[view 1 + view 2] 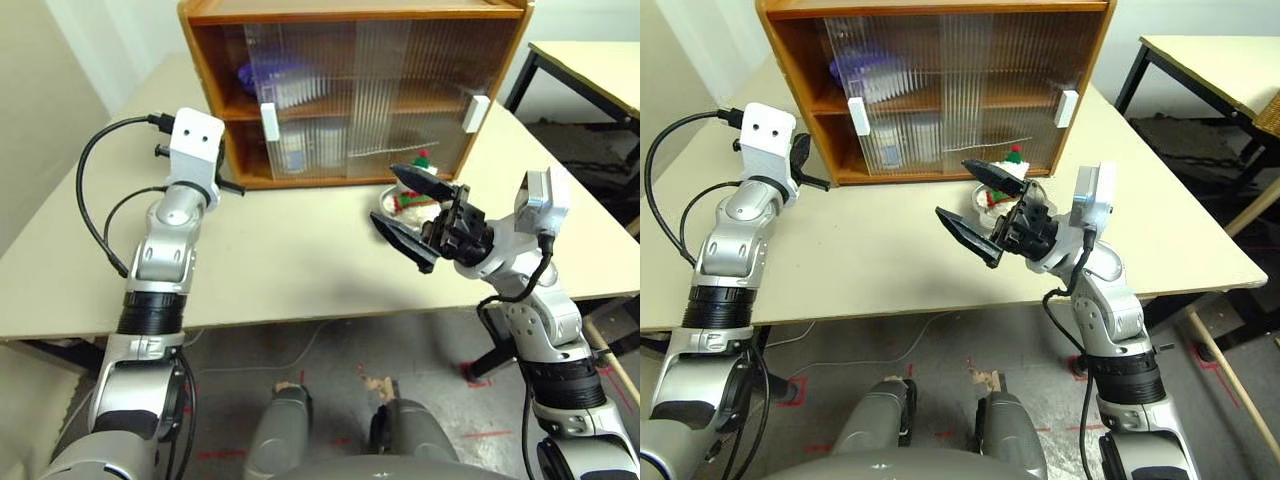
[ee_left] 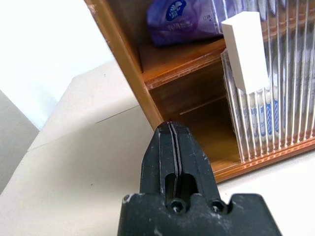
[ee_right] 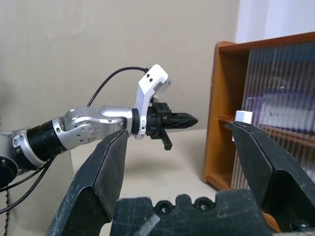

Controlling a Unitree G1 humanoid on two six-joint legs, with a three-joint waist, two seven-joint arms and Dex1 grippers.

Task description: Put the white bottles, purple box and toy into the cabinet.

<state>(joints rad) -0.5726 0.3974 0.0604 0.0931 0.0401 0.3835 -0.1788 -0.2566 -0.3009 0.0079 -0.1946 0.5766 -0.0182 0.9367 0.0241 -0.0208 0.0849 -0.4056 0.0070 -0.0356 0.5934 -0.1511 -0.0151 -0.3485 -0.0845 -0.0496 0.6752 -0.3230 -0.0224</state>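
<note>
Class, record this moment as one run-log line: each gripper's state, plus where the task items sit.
left gripper: shut, empty | right gripper: open, empty | purple box, white bottles: in cabinet | toy: on table

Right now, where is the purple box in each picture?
Left eye view: purple box on the upper shelf of the cabinet, left end, behind the ribbed door.
Right eye view: same spot.
Left wrist view: on the upper shelf, next to the handle's upper end.
Right wrist view: a purple blur behind the door, probably the box.
Shared landmark: the left door's white handle, just below the box.
</note>
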